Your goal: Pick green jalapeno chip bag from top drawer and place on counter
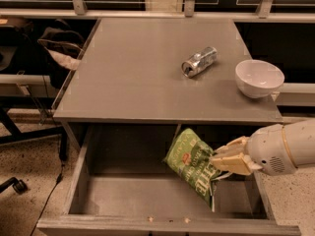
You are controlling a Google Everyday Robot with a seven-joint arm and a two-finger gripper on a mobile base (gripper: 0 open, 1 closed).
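The green jalapeno chip bag (191, 163) hangs tilted above the open top drawer (123, 195), its upper edge just below the counter's front edge. My gripper (215, 162) comes in from the right and is shut on the bag's right side, holding it clear of the drawer floor. The counter (138, 77) is the flat grey cabinet top above the drawer.
A silver can (199, 61) lies on its side on the counter right of centre. A white bowl (259, 77) stands at the counter's right edge. A dark chair and bag (54, 45) sit to the left of the cabinet. A railing runs behind.
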